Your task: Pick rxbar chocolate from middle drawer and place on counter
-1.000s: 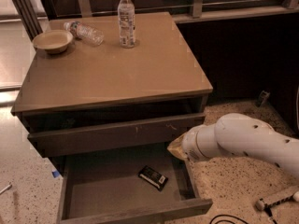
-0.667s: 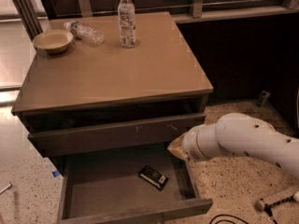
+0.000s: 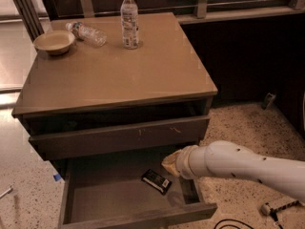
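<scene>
The rxbar chocolate (image 3: pixel 156 181), a small flat black bar with a pale label patch, lies on the bottom of the open middle drawer (image 3: pixel 109 202), right of centre. My gripper (image 3: pixel 170 163) is at the end of the white arm that reaches in from the right. It hangs over the drawer's right side, just above and right of the bar. The counter (image 3: pixel 119 70) is the broad grey-brown top of the cabinet.
On the counter stand an upright water bottle (image 3: pixel 129 19), a bottle lying on its side (image 3: pixel 87 33) and a tan bowl (image 3: pixel 54 41). The upper drawer (image 3: pixel 119 136) with scratches is slightly open. Speckled floor and cables (image 3: pixel 276 210) lie to the right.
The arm and gripper have moved a little down and left, closer to the bar in the drawer. The bar has not moved.
</scene>
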